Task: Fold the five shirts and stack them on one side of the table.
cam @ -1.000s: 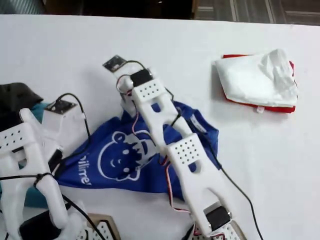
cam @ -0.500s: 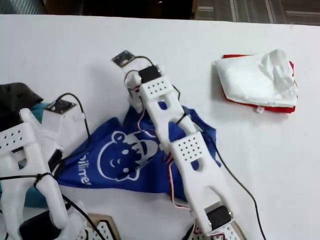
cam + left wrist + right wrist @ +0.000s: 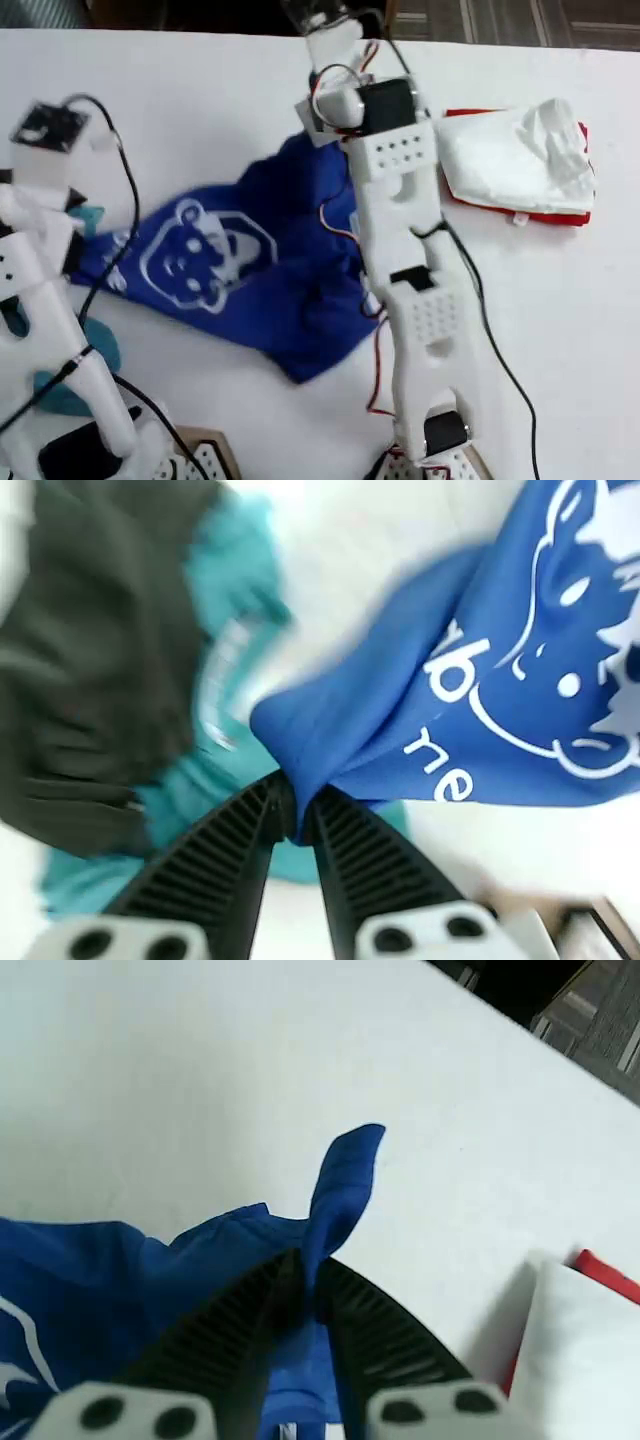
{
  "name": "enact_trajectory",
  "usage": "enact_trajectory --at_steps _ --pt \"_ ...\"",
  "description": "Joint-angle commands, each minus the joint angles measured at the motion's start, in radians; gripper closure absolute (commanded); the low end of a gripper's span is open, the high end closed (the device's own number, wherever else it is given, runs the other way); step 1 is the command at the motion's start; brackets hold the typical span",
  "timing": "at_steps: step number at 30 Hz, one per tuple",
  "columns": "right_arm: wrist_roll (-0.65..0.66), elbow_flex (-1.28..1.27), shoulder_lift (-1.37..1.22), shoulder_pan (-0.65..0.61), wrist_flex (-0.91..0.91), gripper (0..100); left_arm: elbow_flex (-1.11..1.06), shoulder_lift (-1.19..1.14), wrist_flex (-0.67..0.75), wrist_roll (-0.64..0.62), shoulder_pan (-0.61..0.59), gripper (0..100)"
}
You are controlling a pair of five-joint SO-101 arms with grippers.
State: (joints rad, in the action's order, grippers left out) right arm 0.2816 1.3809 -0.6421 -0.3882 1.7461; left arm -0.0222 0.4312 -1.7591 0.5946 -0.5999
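A blue shirt (image 3: 235, 270) with a white bear print is stretched above the middle of the table between both arms. My left gripper (image 3: 297, 815) is shut on one blue corner (image 3: 320, 730), at the left side in the high view. My right gripper (image 3: 312, 1285) is shut on the opposite corner (image 3: 345, 1175), near the table's far edge (image 3: 318, 125). A folded white shirt (image 3: 515, 155) lies on a folded red one (image 3: 545, 214) at the right. A teal shirt (image 3: 235, 660) and a dark shirt (image 3: 95, 650) lie heaped at the left.
White table (image 3: 180, 100) runs bare along the far side and the front right. Teal cloth (image 3: 60, 395) shows by the left arm's base. Cables (image 3: 490, 340) trail beside the right arm. A dark floor lies beyond the far edge.
Both arms lifted and pulled apart. The right gripper carried its corner toward the far edge, the left one moved up and left, and the blue shirt shifted up and left.
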Motion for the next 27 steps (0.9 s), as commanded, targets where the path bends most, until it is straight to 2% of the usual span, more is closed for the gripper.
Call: enact_trajectory --at_steps 1,5,8,13,19,22,27 --pt "0.002 -0.141 0.305 0.012 0.024 97.9 0.160 0.031 0.000 -0.015 -0.003 97" --pt "0.006 -0.307 0.529 0.035 0.024 97.9 0.222 0.034 -0.026 -0.009 -0.003 97" --pt "0.006 -0.439 0.680 0.061 0.024 97.9 0.153 0.034 -0.029 -0.006 -0.003 97" --pt "0.008 -0.773 0.875 0.097 0.022 97.9 -0.163 0.028 -0.028 0.095 -0.003 97" --pt "0.034 -1.036 1.084 0.180 -0.019 97.9 -0.518 0.026 -0.026 0.336 -0.009 97" --pt "0.098 -1.137 1.173 0.217 -0.021 97.9 -0.524 0.032 -0.026 0.404 -0.009 96" --pt "0.149 -1.356 1.308 0.271 -0.021 97.9 -0.303 0.032 -0.026 0.394 -0.005 83"
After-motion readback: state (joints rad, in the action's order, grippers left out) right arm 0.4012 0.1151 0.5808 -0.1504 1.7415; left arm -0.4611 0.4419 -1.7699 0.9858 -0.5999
